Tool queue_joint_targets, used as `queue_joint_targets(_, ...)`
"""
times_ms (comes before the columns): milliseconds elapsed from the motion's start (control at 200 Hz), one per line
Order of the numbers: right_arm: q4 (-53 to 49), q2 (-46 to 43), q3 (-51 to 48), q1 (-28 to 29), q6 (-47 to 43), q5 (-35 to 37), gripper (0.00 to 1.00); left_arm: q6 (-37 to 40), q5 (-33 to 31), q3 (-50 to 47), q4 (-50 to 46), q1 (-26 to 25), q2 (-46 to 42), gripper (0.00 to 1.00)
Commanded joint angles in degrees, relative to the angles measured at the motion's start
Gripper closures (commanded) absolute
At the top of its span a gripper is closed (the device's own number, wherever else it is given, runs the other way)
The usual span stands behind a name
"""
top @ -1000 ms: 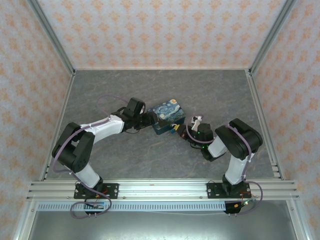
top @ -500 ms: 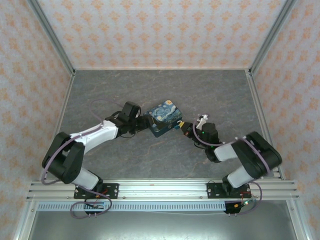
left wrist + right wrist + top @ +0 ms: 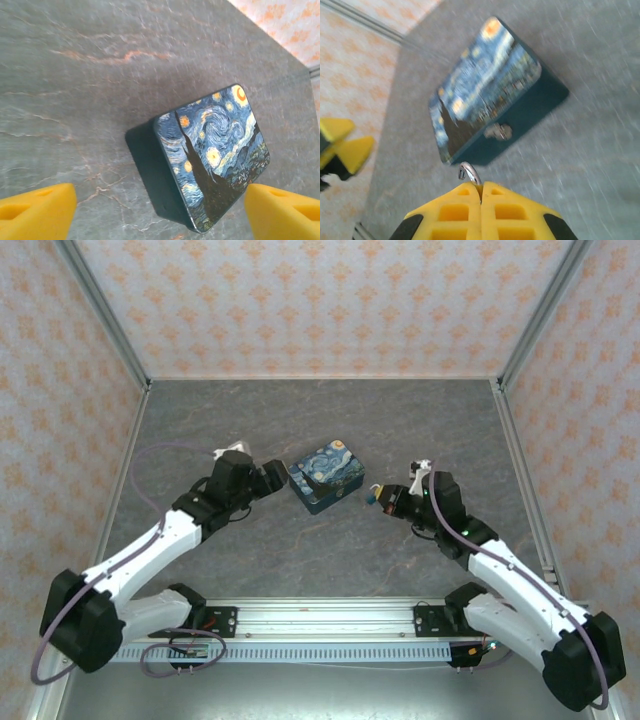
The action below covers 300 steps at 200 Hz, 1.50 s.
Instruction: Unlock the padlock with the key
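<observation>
My right gripper (image 3: 481,187) is closed and pinches the padlock (image 3: 469,173) by its silvery loop, which projects from between the yellow fingers. In the top view the padlock sits at those fingertips, near the right side of the box (image 3: 325,478) but apart from it. My left gripper (image 3: 272,478) stands wide open just left of the box, not touching it. The box rests lid up on the grey table (image 3: 400,420), its silver latch (image 3: 498,131) facing my right gripper

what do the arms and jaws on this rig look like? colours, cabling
Twins. Left arm and right arm: white shells on the links, chunky black joints and wrists. A thin purple cable runs loosely along each. Jaws are bright yellow and blocky; in the right wrist view they have square recessed pockets and black patches at the sides.
</observation>
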Motion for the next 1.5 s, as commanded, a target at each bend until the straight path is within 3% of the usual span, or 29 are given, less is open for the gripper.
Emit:
queue_joint_targets(0, -17.95, 0.82, 2.59, 0.87, 1.41, -3.43, 1.00, 1.76, -8.94, -2.16, -1.79, -0.22, -6.29, 0.07)
queue_joint_targets(200, -27.13, 5.13, 4.70, 2.88, 0.47, -3.52, 1.00, 4.74, -14.44, -2.57, -7.62, -0.20, -13.18, 0.04)
queue_joint_targets(726, -20.09, 23.12, 7.06, 4.29, -0.69, -2.10, 1.00, 7.61, -14.26, -2.08, -11.95, -0.18, -13.91, 0.04)
queue_joint_targets(961, -17.05, 22.32, 6.42, 4.30, -0.89, 1.05, 0.81, 9.30, -15.97, -0.91, -13.27, -0.25, -15.06, 0.04)
queue_joint_targets(1121, -19.70, 21.55, 8.57, 4.33, -3.34, 4.02, 0.75, 10.24, -17.06, 0.74, -14.76, -0.22, -15.07, 0.04)
queue_joint_targets(1331, -23.37, 14.57, 12.09, 3.91, -7.72, 14.18, 0.67, 11.55, -20.44, 3.12, -16.00, -0.21, -15.53, 0.04)
queue_joint_targets(1496, -22.39, 6.05, 12.28, 2.00, -12.72, 23.59, 0.59, 16.59, -27.73, 4.39, -14.65, -0.24, -16.10, 0.04)
